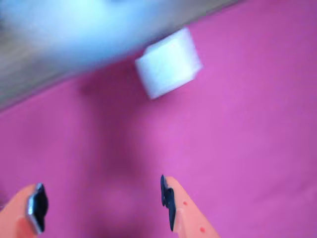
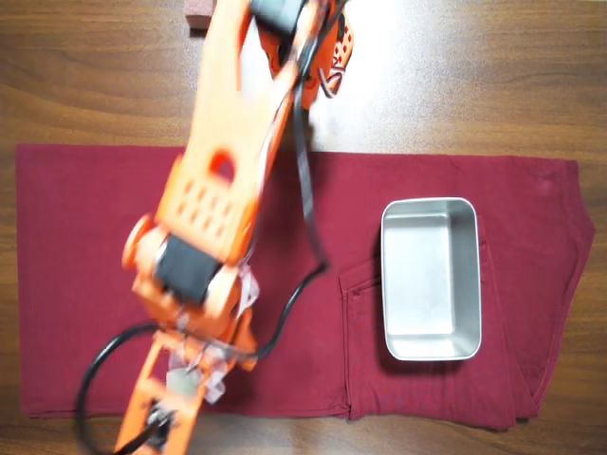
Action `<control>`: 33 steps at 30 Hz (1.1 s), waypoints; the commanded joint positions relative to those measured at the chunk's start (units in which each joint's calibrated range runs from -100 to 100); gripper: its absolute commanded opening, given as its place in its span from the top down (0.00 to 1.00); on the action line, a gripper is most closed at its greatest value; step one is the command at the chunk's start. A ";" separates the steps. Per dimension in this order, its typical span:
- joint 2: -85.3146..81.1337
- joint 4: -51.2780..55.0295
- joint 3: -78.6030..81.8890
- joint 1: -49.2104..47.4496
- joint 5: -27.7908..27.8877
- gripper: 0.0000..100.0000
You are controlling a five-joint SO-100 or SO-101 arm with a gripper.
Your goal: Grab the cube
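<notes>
The cube (image 1: 168, 62) is small and pale off-white. In the wrist view it lies on the magenta cloth (image 1: 237, 148), close to the cloth's edge where the wooden table (image 1: 29, 74) begins. My gripper (image 1: 103, 206) is open and empty, with its two orange fingers at the bottom of that view. The cube is ahead of them, well clear of the fingertips and closer to the right finger's line. In the overhead view my orange arm (image 2: 228, 142) reaches to the lower left over the cloth and hides the cube.
A metal tray (image 2: 430, 278) stands empty on the right part of the dark red cloth (image 2: 76, 265). A reddish-brown block (image 2: 197, 14) lies on the wooden table at the top edge. A black cable (image 2: 303, 190) hangs from the arm.
</notes>
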 commanded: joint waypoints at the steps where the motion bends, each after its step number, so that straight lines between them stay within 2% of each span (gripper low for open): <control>1: 11.78 -0.78 -16.14 5.50 0.10 0.68; 9: 31.84 -6.95 -31.07 8.29 -0.20 0.65; 14: 37.17 -14.05 -33.44 8.19 -0.34 0.64; 17: 39.57 -14.24 -35.26 7.23 -1.27 0.66; 19: 40.37 -14.88 -35.26 6.66 -2.25 0.77; 21: 41.16 -16.45 -35.26 5.70 -3.57 0.97; 24: 42.05 -17.28 -35.26 4.74 -4.10 1.00; 29: 25.63 -6.49 -36.26 1.38 -2.25 1.00; 31: 16.40 -0.50 -36.26 -3.13 -2.15 1.00; 33: 9.92 9.00 -36.08 -11.58 -2.98 1.00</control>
